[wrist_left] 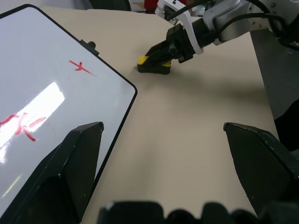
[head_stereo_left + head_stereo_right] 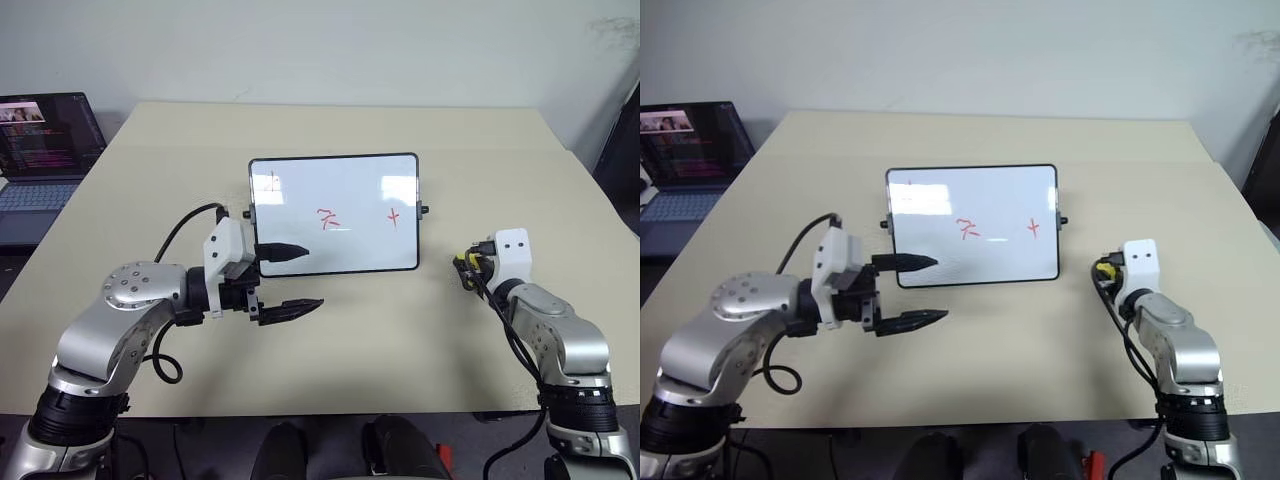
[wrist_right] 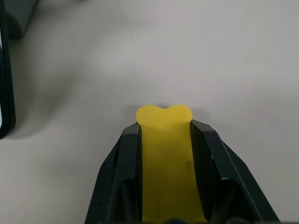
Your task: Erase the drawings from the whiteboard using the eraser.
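While faint, perhaps three drawings (image 2: 329,218).

Even bright indoor light; glare streak on whiteboard (image 1: 42,100); soft shadows; sharp.

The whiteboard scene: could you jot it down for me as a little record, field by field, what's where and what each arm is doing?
whiteboard: stands on the beige table, between the arms
drawings: red marks, unerased
eraser: yellow and black, on the table to the board's right
right gripper: jaws shut on the eraser
left gripper: jaws open, holding nothing, at the board's near-left corner
laptop: on, far left
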Tool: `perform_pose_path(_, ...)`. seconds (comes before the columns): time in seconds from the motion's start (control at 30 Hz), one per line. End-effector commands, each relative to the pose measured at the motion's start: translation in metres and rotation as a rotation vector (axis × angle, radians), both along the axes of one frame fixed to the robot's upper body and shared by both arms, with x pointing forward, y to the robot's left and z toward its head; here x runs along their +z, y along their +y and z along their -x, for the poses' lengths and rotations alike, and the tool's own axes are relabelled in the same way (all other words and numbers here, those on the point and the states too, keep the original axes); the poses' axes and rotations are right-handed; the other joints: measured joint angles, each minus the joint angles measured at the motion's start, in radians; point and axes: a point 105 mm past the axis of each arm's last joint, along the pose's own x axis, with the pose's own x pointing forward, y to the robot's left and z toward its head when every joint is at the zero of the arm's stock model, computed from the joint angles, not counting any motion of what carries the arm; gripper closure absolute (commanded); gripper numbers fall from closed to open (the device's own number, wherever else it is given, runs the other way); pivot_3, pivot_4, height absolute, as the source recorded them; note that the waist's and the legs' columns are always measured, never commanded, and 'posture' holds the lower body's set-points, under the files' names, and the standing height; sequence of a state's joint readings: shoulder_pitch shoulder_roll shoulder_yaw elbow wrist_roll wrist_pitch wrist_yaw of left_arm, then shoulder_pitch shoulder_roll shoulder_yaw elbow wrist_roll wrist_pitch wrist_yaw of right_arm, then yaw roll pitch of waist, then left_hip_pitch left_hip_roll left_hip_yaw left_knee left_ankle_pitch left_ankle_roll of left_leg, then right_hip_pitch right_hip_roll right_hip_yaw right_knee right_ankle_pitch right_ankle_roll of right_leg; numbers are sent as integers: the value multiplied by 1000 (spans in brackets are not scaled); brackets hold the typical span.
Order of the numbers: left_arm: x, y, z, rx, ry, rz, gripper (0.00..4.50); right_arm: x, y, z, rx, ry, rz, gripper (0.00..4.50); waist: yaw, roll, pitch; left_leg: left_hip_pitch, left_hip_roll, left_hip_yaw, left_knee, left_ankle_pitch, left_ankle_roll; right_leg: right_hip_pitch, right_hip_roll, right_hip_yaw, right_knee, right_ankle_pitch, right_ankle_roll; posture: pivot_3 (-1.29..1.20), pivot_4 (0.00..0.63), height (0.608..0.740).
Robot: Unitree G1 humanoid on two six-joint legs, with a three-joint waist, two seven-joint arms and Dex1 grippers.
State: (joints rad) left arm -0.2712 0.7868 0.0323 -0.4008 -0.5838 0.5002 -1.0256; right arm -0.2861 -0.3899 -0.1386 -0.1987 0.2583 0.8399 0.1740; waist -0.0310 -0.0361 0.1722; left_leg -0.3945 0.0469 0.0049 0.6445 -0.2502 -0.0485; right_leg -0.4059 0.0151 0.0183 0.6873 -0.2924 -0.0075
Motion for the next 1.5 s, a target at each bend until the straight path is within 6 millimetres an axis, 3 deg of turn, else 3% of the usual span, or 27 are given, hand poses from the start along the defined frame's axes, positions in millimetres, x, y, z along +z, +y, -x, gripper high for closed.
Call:
perform_pose_path(0.03,11,3,1,28,-57,1,0,22,1,-2,21,-88,4,3407,0,0,0,0,0,0,0,0,0,0,0,0,0,0,0,0,150,740)
perform_pose_path(0.23,14,25,-9,223,-50,34,0,53,20,18,188,-159,-4,3409,0,1,1,0,0,-3,0,0,0,0,0,0,0,0,0,0,150,740)
perform_pose_path(0.37,8,51,-18,428,-46,3,0,67,70,44,461,-159,7,3409,-2,1,1,0,1,-3,0,0,0,0,0,0,0,0,0,0,150,740)
perform_pose_path(0.5,8,68,-26,563,-48,-3,0,80,98,44,571,-198,40,3410,-3,0,1,1,1,-4,0,0,0,0,0,0,2,-1,3,0,150,740)
perform_pose_path(0.8,6,111,-39,802,-62,-66,0,120,192,1,794,-402,204,3410,-5,0,1,1,0,-3,0,0,0,-1,0,0,2,1,-2,0,150,740)
perform_pose_path(1.0,10,118,-45,825,-73,-73,0,137,240,-19,905,-490,329,3410,1,0,1,-4,2,-4,0,0,0,-5,-1,-2,2,2,-3,0,150,740)
perform_pose_path(1.27,8,110,-49,785,-67,-78,0,154,273,-41,939,-566,425,3411,0,0,1,-5,1,-4,1,0,0,-6,-7,-2,3,2,-3,0,150,740)
perform_pose_path(1.5,16,108,-52,740,-90,-90,0,154,284,-59,935,-536,412,3411,0,0,1,-5,2,-4,0,0,0,-6,-7,-2,4,2,-3,0,150,740)
